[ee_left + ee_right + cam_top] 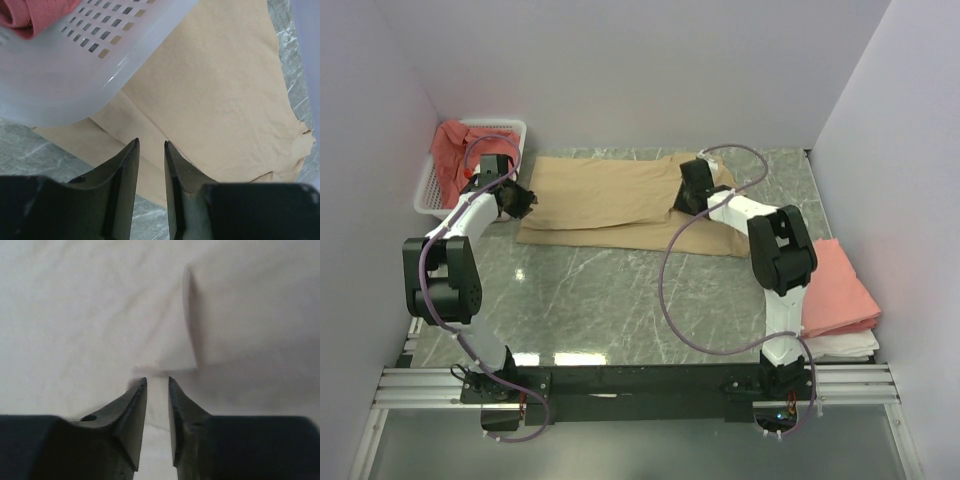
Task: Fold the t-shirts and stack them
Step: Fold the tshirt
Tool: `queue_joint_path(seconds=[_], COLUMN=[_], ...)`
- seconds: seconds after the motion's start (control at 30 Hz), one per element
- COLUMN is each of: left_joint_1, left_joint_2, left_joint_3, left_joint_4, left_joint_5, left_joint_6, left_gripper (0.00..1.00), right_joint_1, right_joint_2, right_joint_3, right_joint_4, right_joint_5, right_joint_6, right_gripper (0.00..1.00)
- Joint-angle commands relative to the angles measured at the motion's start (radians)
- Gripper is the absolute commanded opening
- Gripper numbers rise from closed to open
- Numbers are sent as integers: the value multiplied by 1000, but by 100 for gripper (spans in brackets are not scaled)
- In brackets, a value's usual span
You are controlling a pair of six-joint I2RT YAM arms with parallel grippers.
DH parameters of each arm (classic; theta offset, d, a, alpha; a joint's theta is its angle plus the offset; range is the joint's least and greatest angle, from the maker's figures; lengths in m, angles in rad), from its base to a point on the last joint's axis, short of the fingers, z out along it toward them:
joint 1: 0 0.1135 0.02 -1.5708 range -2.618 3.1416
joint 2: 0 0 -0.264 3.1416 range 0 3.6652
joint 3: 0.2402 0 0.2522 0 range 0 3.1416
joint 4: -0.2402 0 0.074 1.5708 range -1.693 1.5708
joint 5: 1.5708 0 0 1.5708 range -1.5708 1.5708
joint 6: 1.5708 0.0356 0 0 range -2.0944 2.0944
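Hovering at the left edge of the tan t-shirt [610, 205], beside the basket [424, 192], the left gripper [151, 144] is nearly closed. The right gripper [157, 380], equally narrow, meets its right part; whether either pinches cloth, I cannot tell.

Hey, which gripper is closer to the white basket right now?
Left. The left gripper sits just right of the white basket, at the left edge of the tan shirt. The right gripper is across the shirt, near its right end.

Likely lab test cell: plain white walls [640, 70], aluminium rail [415, 388].
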Motion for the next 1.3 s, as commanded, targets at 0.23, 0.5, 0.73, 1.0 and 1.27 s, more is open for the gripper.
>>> queue_joint_path(seconds=[0.23, 0.5, 0.73, 1.0, 1.27], left_joint_1=[-5, -4, -4, -4, -5], left_joint_2=[-46, -27, -8, 5, 2], left_joint_3=[29, 49, 73, 87, 84], left_joint_4=[1, 0, -3, -3, -10], left_joint_5=[17, 18, 21, 24, 24], left_joint_6=[20, 20, 21, 21, 26], left_gripper=[32, 32, 32, 32, 33], right_joint_1=[-4, -6, -6, -2, -2], right_joint_2=[-71, 5, 62, 90, 114], right_joint_3=[-110, -19, 85, 144, 222], right_joint_4=[36, 2, -44, -26, -35], right_joint_5=[2, 0, 5, -34, -130], right_joint_6=[19, 4, -10, -13, -12], right_gripper=[16, 17, 18, 23, 55])
